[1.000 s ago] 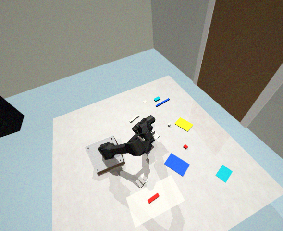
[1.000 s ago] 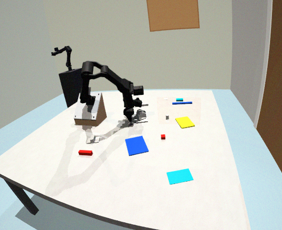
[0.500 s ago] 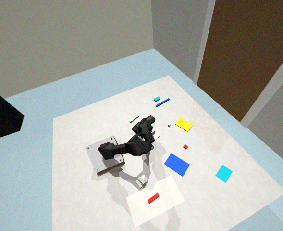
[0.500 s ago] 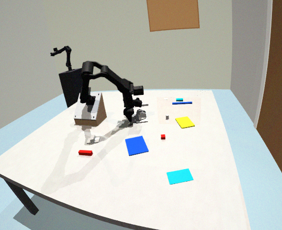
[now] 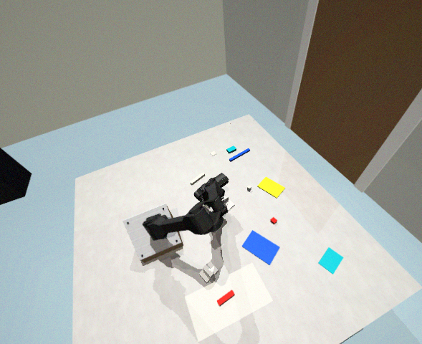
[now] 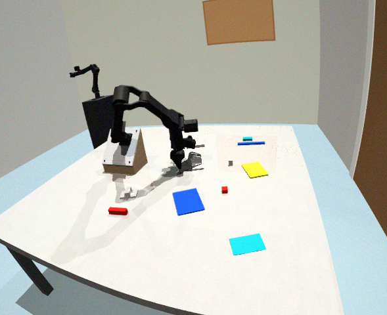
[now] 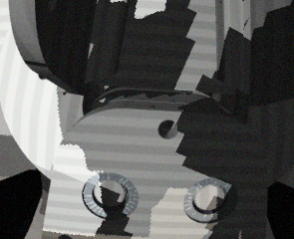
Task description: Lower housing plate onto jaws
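Note:
The grey housing plate (image 7: 127, 154) fills the lower middle of the wrist view, partly in dark shadow. Two round holes with pale notched rims (image 7: 90, 195) (image 7: 192, 215) show in its lower part, and a small dark hole (image 7: 167, 128) lies above them. Longer grey parts, apparently the two jaws, run upward from its far edge. My gripper (image 7: 155, 189) (image 6: 179, 170) is open and empty, low over the table, with one black fingertip on each side of the plate. The arm hides most of the assembly in the top and exterior views. I cannot tell whether the plate is level or fully seated.
A pale bracket (image 5: 208, 272) (image 6: 129, 193) and a red bar (image 5: 226, 297) (image 6: 117, 210) lie nearer the front. A blue tile (image 5: 261, 247) (image 6: 188, 201), yellow tile (image 5: 271, 187) (image 6: 255, 169) and red cube (image 5: 274, 220) (image 6: 224, 189) lie right of the arm.

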Controlling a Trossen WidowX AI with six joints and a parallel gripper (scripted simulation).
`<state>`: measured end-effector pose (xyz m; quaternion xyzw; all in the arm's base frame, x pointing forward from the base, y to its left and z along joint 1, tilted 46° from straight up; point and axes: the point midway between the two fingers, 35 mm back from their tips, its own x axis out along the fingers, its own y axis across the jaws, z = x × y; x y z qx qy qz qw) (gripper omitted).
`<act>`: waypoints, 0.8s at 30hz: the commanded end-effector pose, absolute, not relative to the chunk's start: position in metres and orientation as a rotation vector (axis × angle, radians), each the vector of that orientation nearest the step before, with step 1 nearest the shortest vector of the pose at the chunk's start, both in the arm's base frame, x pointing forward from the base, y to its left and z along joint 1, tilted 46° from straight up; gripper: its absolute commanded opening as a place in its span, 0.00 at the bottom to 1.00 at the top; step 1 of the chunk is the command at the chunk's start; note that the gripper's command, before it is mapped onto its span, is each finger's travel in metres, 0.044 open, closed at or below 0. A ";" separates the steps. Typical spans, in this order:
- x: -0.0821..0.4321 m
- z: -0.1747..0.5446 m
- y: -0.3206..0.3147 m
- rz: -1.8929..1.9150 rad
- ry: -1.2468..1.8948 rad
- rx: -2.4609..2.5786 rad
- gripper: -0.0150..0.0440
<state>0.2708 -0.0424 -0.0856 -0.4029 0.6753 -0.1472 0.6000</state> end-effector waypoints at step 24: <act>0.200 0.002 0.042 -0.334 1.562 -0.930 1.00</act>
